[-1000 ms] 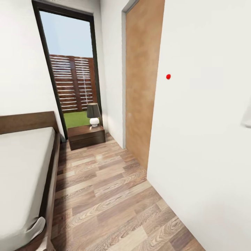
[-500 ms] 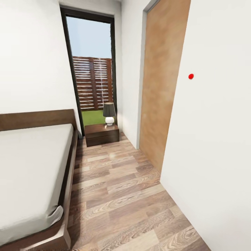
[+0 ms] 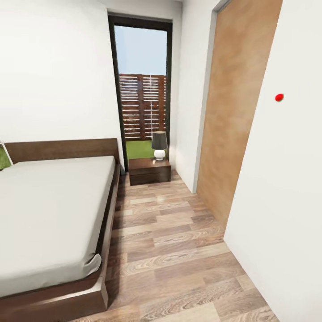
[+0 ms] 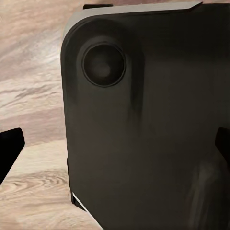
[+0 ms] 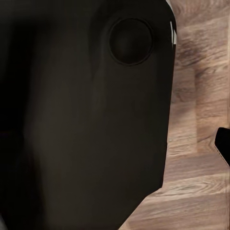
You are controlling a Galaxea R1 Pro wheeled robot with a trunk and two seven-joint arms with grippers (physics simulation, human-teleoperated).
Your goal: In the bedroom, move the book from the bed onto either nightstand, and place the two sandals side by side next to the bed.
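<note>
The bed [image 3: 49, 210], a pale grey mattress on a dark brown frame with a flat headboard, runs along the left of the head view. A low dark brown nightstand [image 3: 149, 171] stands past its far corner, below the tall window. The book and the sandals are out of view. In the left wrist view my left gripper [image 4: 115, 146] hangs in front of a dark part of the robot, its fingertips [image 4: 9, 151] wide apart at the picture's edges. In the right wrist view one of the right gripper's fingertips [image 5: 223, 143] shows far out at the edge over the plank floor.
A small lamp [image 3: 159, 146] with a dark shade stands on the nightstand. A plank-floor aisle [image 3: 174, 241] runs between the bed and the white wall with a brown door [image 3: 232, 129] on the right. Green grass shows through another window past the headboard's left end.
The head camera has swung left: more of the bed shows, and the nightstand, window and door sit further right in the picture. Nothing in the room has moved.
</note>
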